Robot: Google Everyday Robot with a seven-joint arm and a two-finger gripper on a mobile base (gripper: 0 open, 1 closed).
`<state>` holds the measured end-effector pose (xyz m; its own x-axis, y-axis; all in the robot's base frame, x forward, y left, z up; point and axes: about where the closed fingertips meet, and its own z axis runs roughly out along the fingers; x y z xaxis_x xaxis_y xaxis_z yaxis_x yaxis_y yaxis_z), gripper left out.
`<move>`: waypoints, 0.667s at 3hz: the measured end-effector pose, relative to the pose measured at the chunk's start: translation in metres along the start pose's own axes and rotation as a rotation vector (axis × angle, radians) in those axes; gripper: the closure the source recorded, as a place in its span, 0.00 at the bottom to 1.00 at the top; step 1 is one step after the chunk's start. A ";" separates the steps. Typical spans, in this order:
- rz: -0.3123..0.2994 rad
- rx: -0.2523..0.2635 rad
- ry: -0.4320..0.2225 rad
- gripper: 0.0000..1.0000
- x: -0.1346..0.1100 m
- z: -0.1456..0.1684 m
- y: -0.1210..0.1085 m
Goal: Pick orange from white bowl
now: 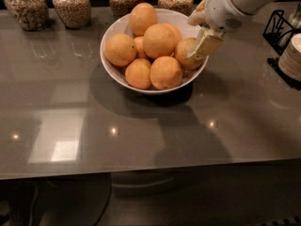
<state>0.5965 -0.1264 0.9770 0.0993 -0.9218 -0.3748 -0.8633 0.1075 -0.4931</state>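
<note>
Starting at the upper left of the frame, four glass jars (71,4) of grains stand in a row along the far edge of the grey table (70,107). Just in front of them, in the upper middle, sits the white bowl (109,66), heaped with oranges. The orange (183,54) to be picked lies at the right side of the heap, against the bowl's right wall. It is duller than its neighbours and wedged beside the two front fruits.

The gripper (193,39) comes in from the upper right and hangs over that side of the bowl. Its fingers are apart. The nearer finger (207,41) slants down across the orange's right face, and the other shows above, by the far rim. It looks set to straddle the fruit rather than clamped on it, though whether the near pad already touches the skin is hard to say.

At the far right edge stand a black wire rack (280,29) and a stack of white plates (292,55), well apart from the bowl.

As for handling, the orange should be moderately heavy and firm, with a slight give and a dimpled skin that grips fairly well. Its roundness is the trouble, since a pinch off the middle could squirt it out sideways. I would take it across its widest part, one finger on each side, then lift straight up so that the neighbouring fruit and the hard, breakable rim are not knocked.
</note>
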 end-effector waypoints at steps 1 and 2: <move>0.005 -0.013 0.015 0.38 0.004 0.010 -0.002; 0.013 -0.022 0.031 0.39 0.010 0.018 -0.004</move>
<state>0.6094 -0.1295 0.9612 0.0727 -0.9315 -0.3565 -0.8750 0.1119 -0.4710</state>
